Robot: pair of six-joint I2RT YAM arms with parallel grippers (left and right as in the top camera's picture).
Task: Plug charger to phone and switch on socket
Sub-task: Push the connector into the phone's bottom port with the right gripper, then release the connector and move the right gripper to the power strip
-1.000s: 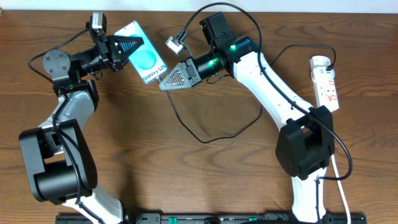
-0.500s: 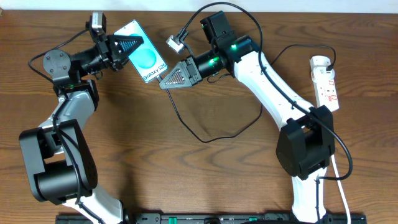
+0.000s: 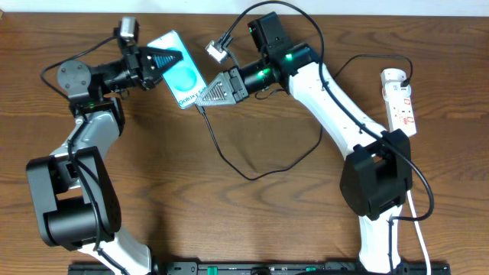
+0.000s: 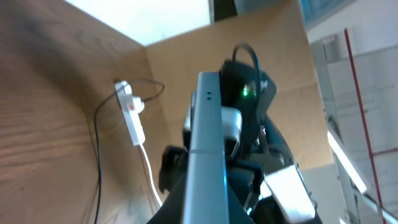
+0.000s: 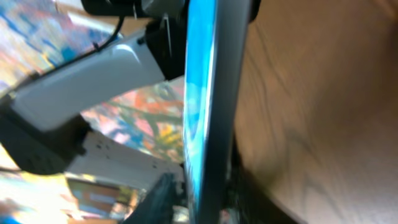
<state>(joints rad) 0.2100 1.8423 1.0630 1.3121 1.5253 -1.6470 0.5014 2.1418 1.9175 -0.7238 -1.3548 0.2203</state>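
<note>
Brown wood-grain tabletop fills the overhead view, with both arms reaching toward the upper left of the frame. The left gripper (image 3: pixel 169 59) is closed on the phone (image 3: pixel 184 77), its dark fingers lying across the upper part of the turquoise screen and holding the handset tilted off the table. In the left wrist view the phone (image 4: pixel 208 162) shows edge-on, a thin grey strip rising from the bottom centre. The right gripper (image 3: pixel 205 95) sits against the phone's lower end, at the white strip with text. Its grey fingers taper to a tip and are opening, and the charger cable (image 3: pixel 229 160) comes out just below that tip (the connector itself is hidden, so I cannot tell whether it is seated in the port). From there the thin black cable drops toward the middle of the frame, loops and climbs back to the right. In the right wrist view the phone (image 5: pixel 208 93) is a blurred blue-edged bar running top to bottom, very close to the lens. The socket (image 3: pixel 399 95) lies flat at the far right edge, well apart from both grippers, with a black plug at its upper end and its white cord (image 3: pixel 417 221) trailing down. The left wrist camera also catches the socket (image 4: pixel 132 115) at centre left.
</note>
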